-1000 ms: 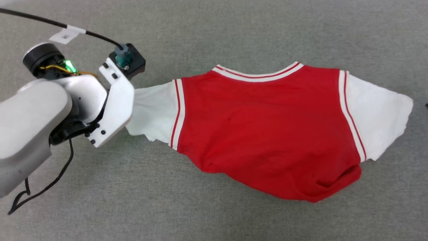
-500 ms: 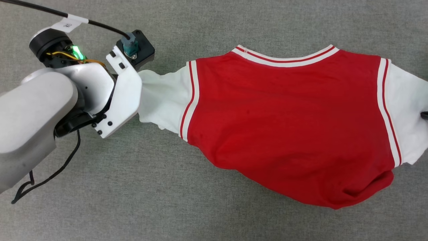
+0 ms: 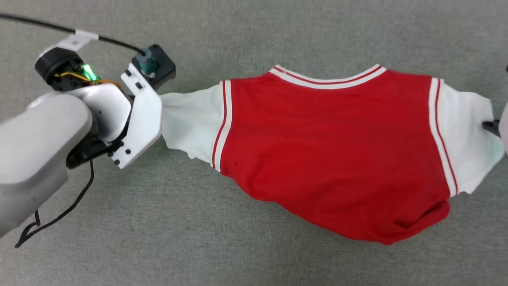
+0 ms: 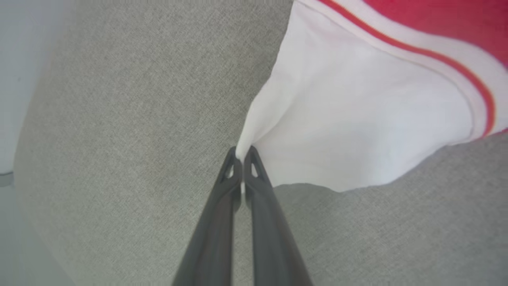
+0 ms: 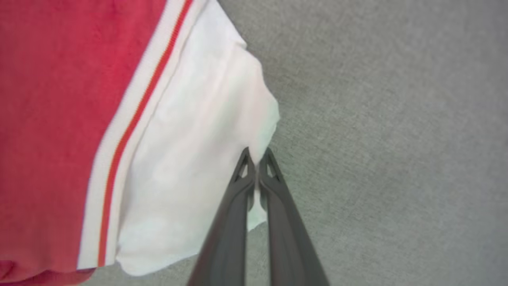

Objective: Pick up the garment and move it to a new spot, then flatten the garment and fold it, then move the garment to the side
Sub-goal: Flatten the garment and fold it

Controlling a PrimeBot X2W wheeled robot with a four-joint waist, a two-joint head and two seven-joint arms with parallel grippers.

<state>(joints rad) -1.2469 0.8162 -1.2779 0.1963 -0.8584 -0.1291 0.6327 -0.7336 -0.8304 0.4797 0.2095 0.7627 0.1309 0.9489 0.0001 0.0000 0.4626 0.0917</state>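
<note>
Item 1. My left gripper (image 4: 241,155): fingers pressed together, tips pinched on the outer edge of the left sleeve (image 4: 357,119). A thin fold of white cloth showed between the tips, and the sleeve was drawn to a point at the grip.

Item 2. My right gripper (image 5: 257,158): fingers closed to a narrow slit, clamped over the outer edge of the right sleeve (image 5: 190,159), with white cloth visible in the slit.

Item 3. The garment (image 3: 325,151): a red T-shirt with white sleeves, spread crosswise before me on the grey woven surface (image 3: 158,238) and held at both sleeve ends.
- Plain red side faced up.
- Collar (image 3: 327,81), white with a thin red stripe, lay on the far side.
- Red-and-white striped trim ran down each shoulder seam.
- The body sagged toward me and to my right, its hem (image 3: 397,228) bunched and creased there.
- I could not tell whether any part was clear of the surface.

Item 4. A black cable (image 3: 107,38) ran to my left wrist.
</note>
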